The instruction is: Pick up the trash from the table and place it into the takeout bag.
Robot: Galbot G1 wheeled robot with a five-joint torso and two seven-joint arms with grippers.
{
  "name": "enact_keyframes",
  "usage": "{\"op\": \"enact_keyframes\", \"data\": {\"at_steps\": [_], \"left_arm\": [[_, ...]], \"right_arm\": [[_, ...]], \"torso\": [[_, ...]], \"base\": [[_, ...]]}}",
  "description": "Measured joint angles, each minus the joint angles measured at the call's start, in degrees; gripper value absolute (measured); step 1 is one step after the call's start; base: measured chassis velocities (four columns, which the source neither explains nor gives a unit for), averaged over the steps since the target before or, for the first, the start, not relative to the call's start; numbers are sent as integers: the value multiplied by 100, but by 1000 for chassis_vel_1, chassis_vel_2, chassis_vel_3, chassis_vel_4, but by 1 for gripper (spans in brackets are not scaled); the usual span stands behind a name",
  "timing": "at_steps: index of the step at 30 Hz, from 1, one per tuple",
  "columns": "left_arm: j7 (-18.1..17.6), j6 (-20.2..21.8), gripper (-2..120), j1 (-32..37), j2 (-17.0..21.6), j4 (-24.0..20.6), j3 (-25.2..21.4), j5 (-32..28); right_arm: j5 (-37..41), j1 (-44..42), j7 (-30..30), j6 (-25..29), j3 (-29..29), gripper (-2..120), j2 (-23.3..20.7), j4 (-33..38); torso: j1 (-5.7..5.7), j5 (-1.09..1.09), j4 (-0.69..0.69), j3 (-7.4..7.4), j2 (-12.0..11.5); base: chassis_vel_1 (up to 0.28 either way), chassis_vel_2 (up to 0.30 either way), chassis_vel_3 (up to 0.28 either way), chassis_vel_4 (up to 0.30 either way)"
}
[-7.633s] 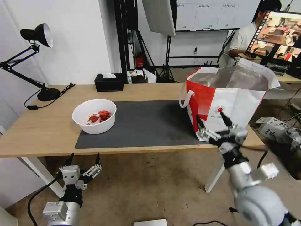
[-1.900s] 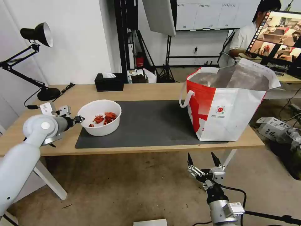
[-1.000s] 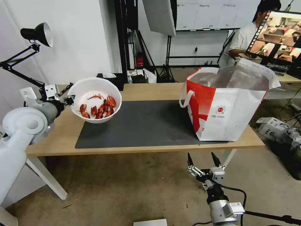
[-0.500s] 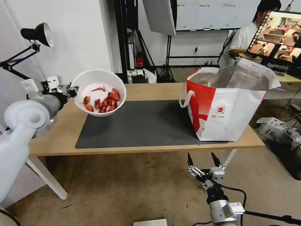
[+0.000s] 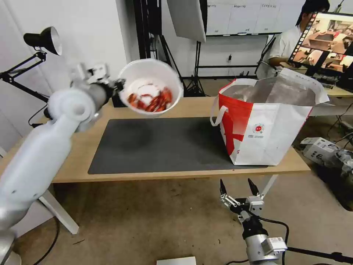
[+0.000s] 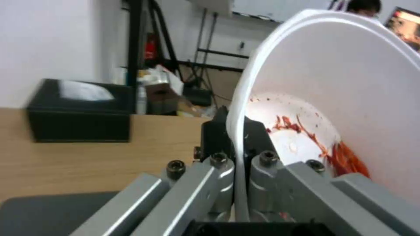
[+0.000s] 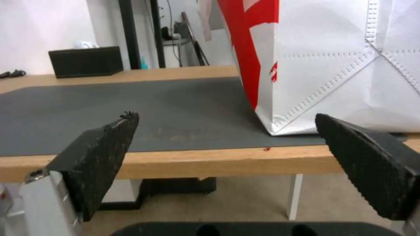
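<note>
over the long light-wood bench [image 5: 176, 106] and its dark grey mat [image 5: 165, 143], the white round bowl of red shellfish scraps [image 5: 150, 88] is held aloft, tilted, its rim clamped by the left gripper [image 6: 238, 157] fingers, short of the white-and-red foil-lined takeout bag [image 5: 268, 121]. the right gripper [image 5: 238, 190] is parked below the bench edge, fingers apart.

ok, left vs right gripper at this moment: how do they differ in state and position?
The left gripper is shut on the rim of the white bowl, while the right gripper is open and holds nothing. The left gripper is raised above the table, carrying the bowl tilted in the air; the right gripper hangs low in front of the table edge, below the takeout bag. Both are two-finger grippers with black pads.
</note>
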Motion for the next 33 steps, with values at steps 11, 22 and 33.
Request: {"op": "enact_keyframes", "data": {"at_steps": [11,22,33], "left_arm": [[-268,-45,0,-1095,-973,639,770,-53],[-444,-330,0,-2094,-2791,1998,1556,450],[-356,-673,0,-2285,-3648,2887,2013,1254]], "right_arm": [[0,0,0,0,0,100,0,0],[0,0,0,0,0,100,0,0],[0,0,0,0,0,100,0,0]], "torso": [[0,0,-1,0,-1],[0,0,-1,0,0],[0,-1,0,0,0]], "base": [[0,0,0,0],[0,0,0,0],[0,0,0,0]]}}
